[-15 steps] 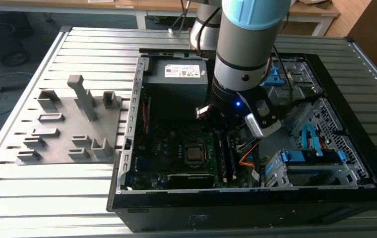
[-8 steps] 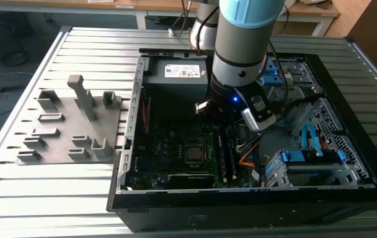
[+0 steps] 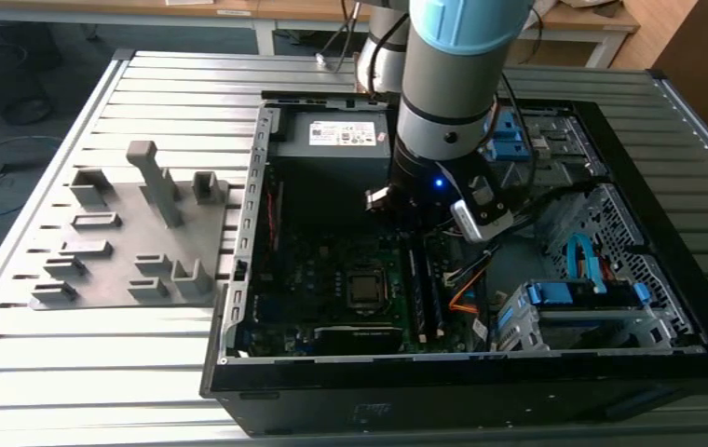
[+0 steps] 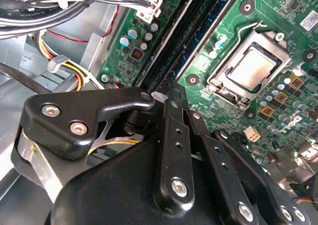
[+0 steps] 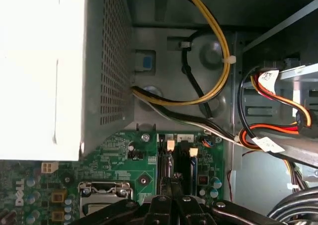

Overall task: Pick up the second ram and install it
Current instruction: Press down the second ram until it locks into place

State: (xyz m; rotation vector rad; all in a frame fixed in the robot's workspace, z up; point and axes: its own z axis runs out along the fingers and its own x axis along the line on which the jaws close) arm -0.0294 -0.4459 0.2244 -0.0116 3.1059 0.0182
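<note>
The gripper (image 4: 171,93) is down inside the open computer case (image 3: 652,149), its black fingers (image 4: 174,135) drawn close together right over the memory slots (image 5: 179,160) of the green motherboard (image 4: 278,16). From where I stand I cannot tell whether anything thin is pinched between the tips; they look nearly closed. In the exterior view the arm (image 3: 454,84) drops straight into the case, with the gripper end (image 3: 435,219) at the far end of the slots. Two dark sticks stand in the slots (image 3: 423,289) on the exterior view's right of the processor socket (image 3: 364,291), but which of them is the second ram I cannot say.

Beside the slots in the second wrist view sits the processor socket (image 4: 251,68) with its metal latch. The pale power supply (image 5: 54,71) lies at the far end of the case, and yellow, black and red cables (image 5: 218,56) loop past it. Blue drive brackets (image 3: 584,293) sit on the exterior view's right side. Outside the case, on the exterior view's left, a grey fixture plate (image 3: 130,237) with upright blocks rests on the ribbed metal table (image 3: 81,372).
</note>
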